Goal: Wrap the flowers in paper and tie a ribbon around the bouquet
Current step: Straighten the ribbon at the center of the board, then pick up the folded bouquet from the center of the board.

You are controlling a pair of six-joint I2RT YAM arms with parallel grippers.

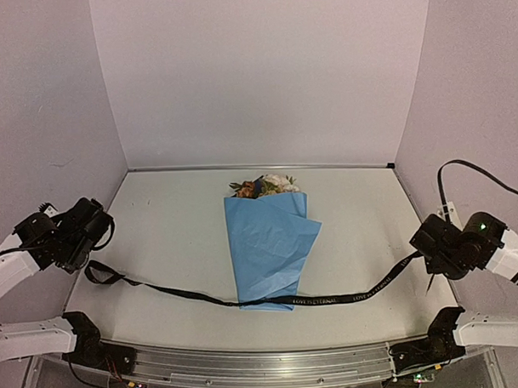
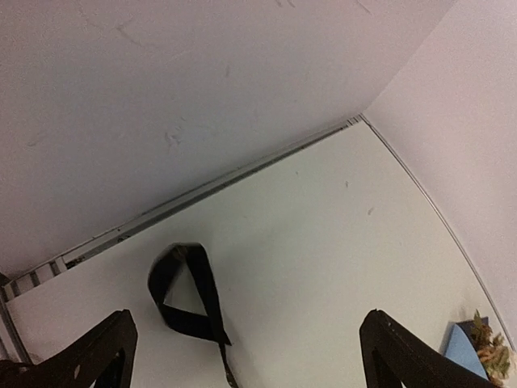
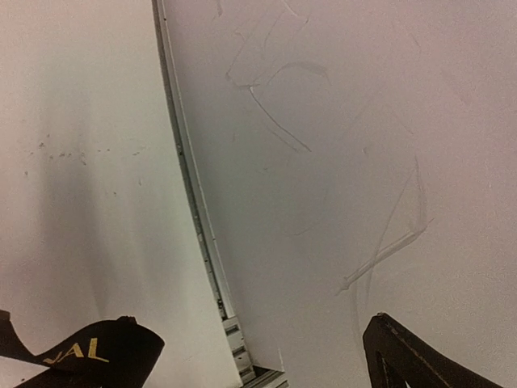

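Mid-table, we find the bouquet lying flat. It is a cone of light blue paper with its wide mouth toward the far wall and its narrow tip toward the near edge. Flowers in cream, pink and orange, with some green, poke from the far mouth. The stems are hidden inside the wrap.

We note the ribbon, black with pale lettering, lying slack on the table. It runs from left to right and crosses the cone right at its near tip.

Left side: the ribbon's end curls into a loop flat on the table, near the left gripper. From the left wrist we see that loop between the two fingers and a little beyond them. The jaws stand wide apart and hold nothing.

Right side: the right gripper sits near the table's right edge, and the ribbon's other end rises toward it. From the right wrist we see one finger at lower right and a ribbon end with gold letters at lower left. A broad stretch of wall and table rim shows between them, so we read these jaws as apart. We cannot tell whether the ribbon rests on the unseen finger.

Both grippers are well apart from the bouquet.
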